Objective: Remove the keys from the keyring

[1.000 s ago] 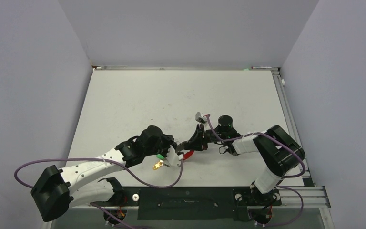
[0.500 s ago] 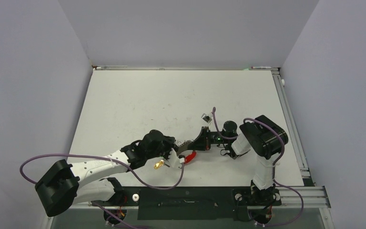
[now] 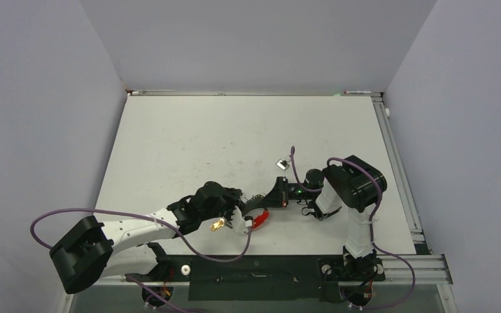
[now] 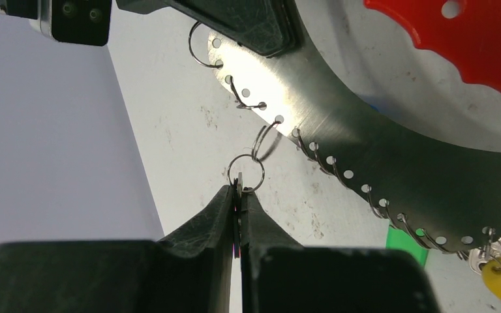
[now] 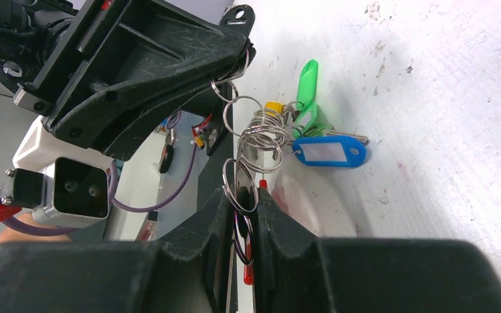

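Currently mid-removal: right gripper [image 5: 242, 189] clamps the large red-and-grey perforated keyring [image 4: 391, 163] low over the white table [image 3: 202, 130], left gripper [image 4: 239, 189] pinches a small wire split ring [image 4: 246, 172] on its rim, which next likely needs working out.

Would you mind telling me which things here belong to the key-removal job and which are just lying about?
Job: keyring, held by right gripper; tagged keys; split ring, pinched by left gripper.
Lying about: purple cables; side rail.
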`<state>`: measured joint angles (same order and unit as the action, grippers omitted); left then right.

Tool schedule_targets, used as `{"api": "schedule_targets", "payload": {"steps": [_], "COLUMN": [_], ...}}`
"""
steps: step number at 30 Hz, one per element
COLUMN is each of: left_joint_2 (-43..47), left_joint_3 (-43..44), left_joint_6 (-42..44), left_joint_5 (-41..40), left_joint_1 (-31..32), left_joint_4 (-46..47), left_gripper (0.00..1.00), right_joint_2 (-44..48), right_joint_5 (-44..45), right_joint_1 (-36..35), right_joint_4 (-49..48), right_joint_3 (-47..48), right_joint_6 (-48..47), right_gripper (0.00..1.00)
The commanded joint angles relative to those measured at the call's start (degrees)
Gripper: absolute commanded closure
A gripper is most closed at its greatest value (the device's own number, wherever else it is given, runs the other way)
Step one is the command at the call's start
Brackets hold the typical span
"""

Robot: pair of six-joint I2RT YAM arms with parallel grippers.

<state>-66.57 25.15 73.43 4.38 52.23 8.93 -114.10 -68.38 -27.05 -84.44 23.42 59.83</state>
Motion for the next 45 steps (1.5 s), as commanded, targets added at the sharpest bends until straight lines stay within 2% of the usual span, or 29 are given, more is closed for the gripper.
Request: {"api": "schedule_targets", "payload": {"steps": [1,21,28,32,37,45], "left_joint_2": [0.1,-0.1,0.0,0.2,0.3,1.5], "left_joint_3": [-0.3,-2.2,-5.0,-4.9,-2.4,-4.6], "left_joint_6": [0.5,4.3,6.9,6.1,0.2,2.3], "left_joint_5": [0.5,-1.6,-2.8,-3.3,-6.7,-5.4], "left_joint_1": [1.1,4.4,5.2,5.2,4.7,4.4], "left_joint_4": [4.0,4.2,7.1,7.6,6.6,10.7], "left_gripper": [1.0,1.0,1.0,1.0,1.0,1.0], "right_joint_2": [0.1,1.4,1.9,1.8,1.3,1.3], "right_joint_5": [0.2,-0.1,-0.3,-0.2,-0.5,-0.3], "right_joint_1": [-0.1,-0.5,-0.7,-0.8,-0.8,-0.8], "right_joint_4": [-16.0,-17.7,-17.7,-17.7,-17.7,-17.7], "right_joint_3": [-0.4,-0.7,-0.9,-0.9,-1.1,-1.0], "right_joint_6": [0.5,1.4,1.4,1.4,1.4,2.2], "right_gripper": [0.95,0.95,0.95,0.95,0.95,0.95]}}
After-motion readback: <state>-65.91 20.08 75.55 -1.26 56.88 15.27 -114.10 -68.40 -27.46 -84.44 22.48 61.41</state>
